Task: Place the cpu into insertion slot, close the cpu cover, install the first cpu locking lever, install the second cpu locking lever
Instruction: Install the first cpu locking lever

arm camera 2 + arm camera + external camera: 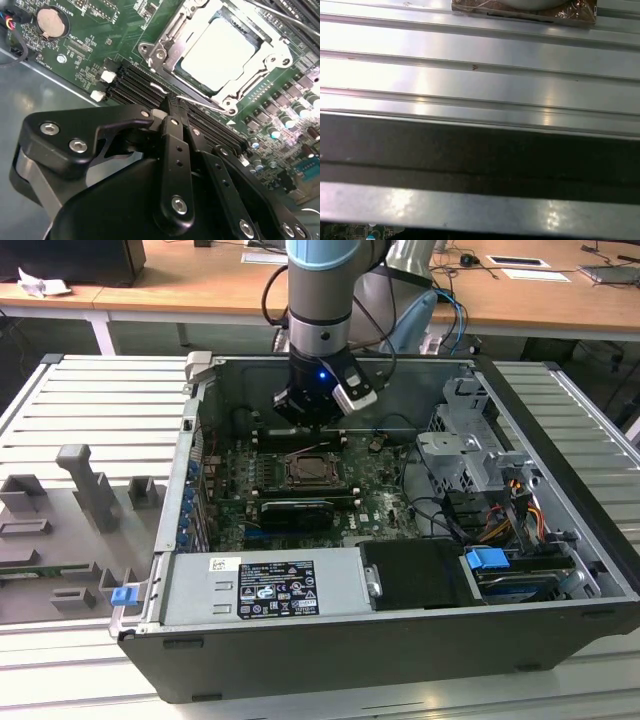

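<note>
On the slatted counter (pixel 90 405), well off to one side of the tool (pixel 312 420), stand grey fixture blocks (pixel 85 485). The tool hangs inside the open computer case, just above the green board. In the second wrist view its black fingers (pixel 172 150) are drawn together with nothing visible between them, and their tip is over the long black memory slots (pixel 132 80).

Just beyond the tip lies a thin silver locking lever (pixel 192 100), and past it the insertion slot (pixel 308 472). The cpu (pixel 217 52) already sits in it, with the cpu cover (pixel 167 52) lying flat around its pale top.

So I judge seating and covering done, and the first lever to be the step in hand. That calls for the closed tip to bear squarely on the slim wire without slipping onto the slots. A metal drive cage (pixel 465 445) stands well apart.
</note>
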